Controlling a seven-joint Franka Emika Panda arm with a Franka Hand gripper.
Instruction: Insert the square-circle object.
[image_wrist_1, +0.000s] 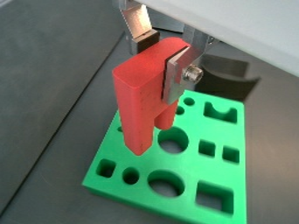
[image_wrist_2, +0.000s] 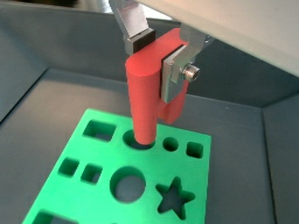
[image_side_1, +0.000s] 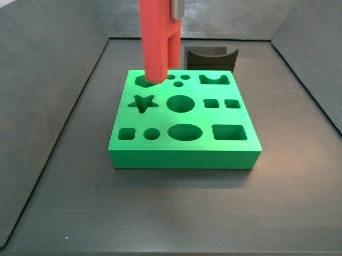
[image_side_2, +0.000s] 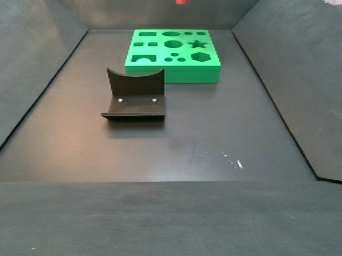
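The square-circle object (image_wrist_1: 146, 96) is a long red piece, flat-sided on one face and rounded on the other (image_wrist_2: 142, 96). It hangs upright in my gripper (image_wrist_1: 160, 59), which is shut on its upper end with silver fingers (image_wrist_2: 176, 72) on both sides. Its lower end is in the air above the green board (image_side_1: 187, 150), as a side view shows (image_side_1: 154, 60). The board also shows in both wrist views (image_wrist_1: 111, 171) (image_wrist_2: 158, 157) and far off in a side view (image_side_2: 174, 72).
The dark fixture (image_side_2: 134, 95) stands on the dark floor away from the board; it also shows just behind the board (image_side_1: 210, 55) (image_wrist_1: 232, 77). Dark walls ring the floor. The board has several other shaped holes, among them a star (image_side_1: 143, 102).
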